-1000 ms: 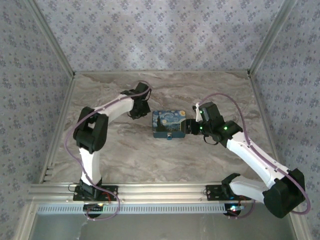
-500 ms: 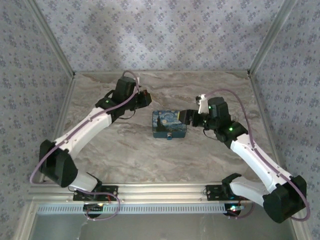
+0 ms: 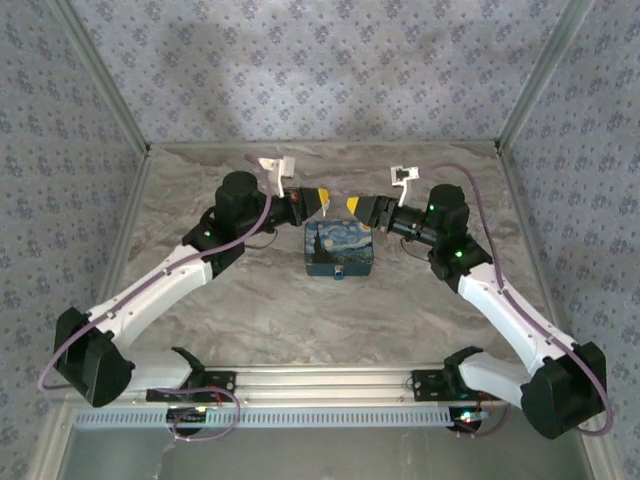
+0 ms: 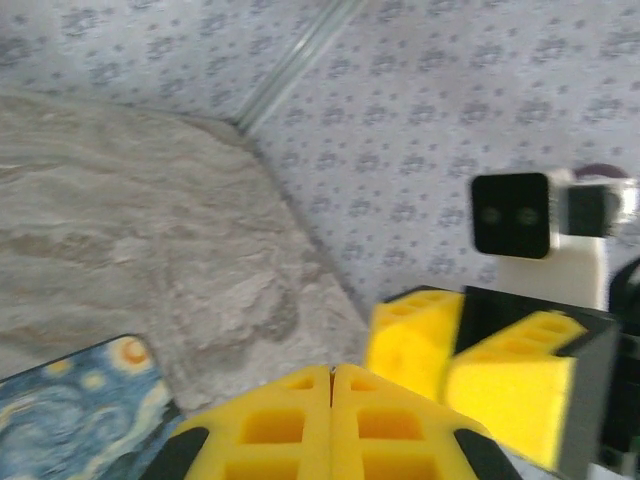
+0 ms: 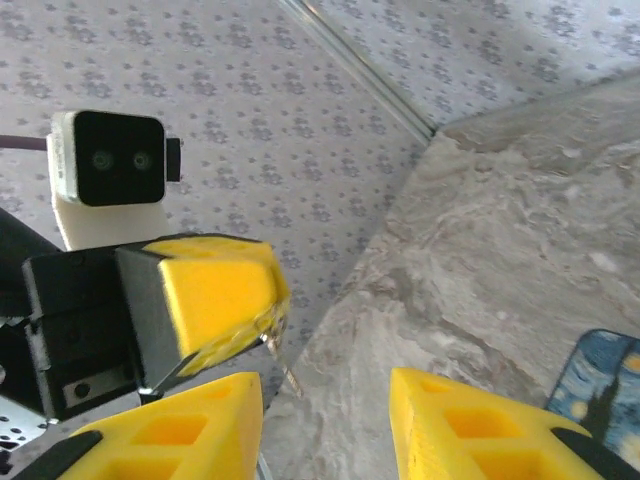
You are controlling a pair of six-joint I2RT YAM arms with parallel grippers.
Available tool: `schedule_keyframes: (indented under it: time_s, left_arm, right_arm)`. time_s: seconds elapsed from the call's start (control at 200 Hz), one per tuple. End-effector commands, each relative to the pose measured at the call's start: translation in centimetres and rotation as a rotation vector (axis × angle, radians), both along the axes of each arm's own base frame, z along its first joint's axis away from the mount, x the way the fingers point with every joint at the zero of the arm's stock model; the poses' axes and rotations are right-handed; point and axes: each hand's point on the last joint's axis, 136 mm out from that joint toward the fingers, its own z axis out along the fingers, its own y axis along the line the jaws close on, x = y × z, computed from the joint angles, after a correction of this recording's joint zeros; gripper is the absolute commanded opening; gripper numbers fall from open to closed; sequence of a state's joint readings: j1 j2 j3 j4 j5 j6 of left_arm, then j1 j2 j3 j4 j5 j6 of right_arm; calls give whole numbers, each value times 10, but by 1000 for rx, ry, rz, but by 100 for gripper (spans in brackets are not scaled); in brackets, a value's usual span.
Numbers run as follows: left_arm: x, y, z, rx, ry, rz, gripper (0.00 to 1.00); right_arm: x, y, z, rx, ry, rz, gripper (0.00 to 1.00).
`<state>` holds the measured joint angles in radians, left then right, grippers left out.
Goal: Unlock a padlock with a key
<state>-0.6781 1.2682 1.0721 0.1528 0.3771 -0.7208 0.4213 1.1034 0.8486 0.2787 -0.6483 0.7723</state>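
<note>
The left gripper (image 3: 322, 199), tipped with blocky yellow fingers, sits just above the centre of the top view. It faces the right gripper (image 3: 354, 204), and their tips are near each other. Both lie just past the upper edge of a blue rectangular box painted with a swirling night sky (image 3: 339, 248), which rests on the grey marbled table (image 3: 250, 310).

In the left wrist view the left gripper (image 4: 331, 400) has its two fingers pressed flat together along the bottom edge of the frame. In the right wrist view the same closed fingers fill the left of the frame, and a thin pale cream-coloured sliver of a key (image 5: 283, 365) is pinched in them. It sticks out down and to the right, its tip hanging free above the table.

The right gripper (image 5: 325, 405) has its jaws moderately apart at the bottom of its own view, with nothing between them. The key tip is just above that gap.

A tiny dark bluish-grey padlock (image 3: 341, 271) shows at the lower edge of the box in the top view, too small for detail
</note>
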Motion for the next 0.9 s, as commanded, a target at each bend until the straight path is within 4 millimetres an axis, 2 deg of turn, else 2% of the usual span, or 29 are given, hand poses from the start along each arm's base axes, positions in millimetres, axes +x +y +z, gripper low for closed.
schedule_keyframes:
  time_s: [0.0, 0.26, 0.445, 0.8, 0.899]
  left_arm:
    - [-18, -5, 39, -113, -84, -53, 0]
    - [-25, -9, 45, -146, -86, -60, 0]
    - [-27, -12, 45, -148, -84, -68, 0]
    - [-31, -16, 44, -158, -83, -83, 0]
    - [-31, -16, 43, -160, -79, -85, 0]
  right_arm:
    - [-13, 12, 23, 63, -79, 83, 37]
    - [-26, 22, 29, 86, -131, 122, 34]
    - [-26, 24, 33, 85, -144, 114, 32]
    - [-26, 29, 36, 77, -160, 119, 20]
    - [-24, 29, 36, 73, -162, 111, 12]
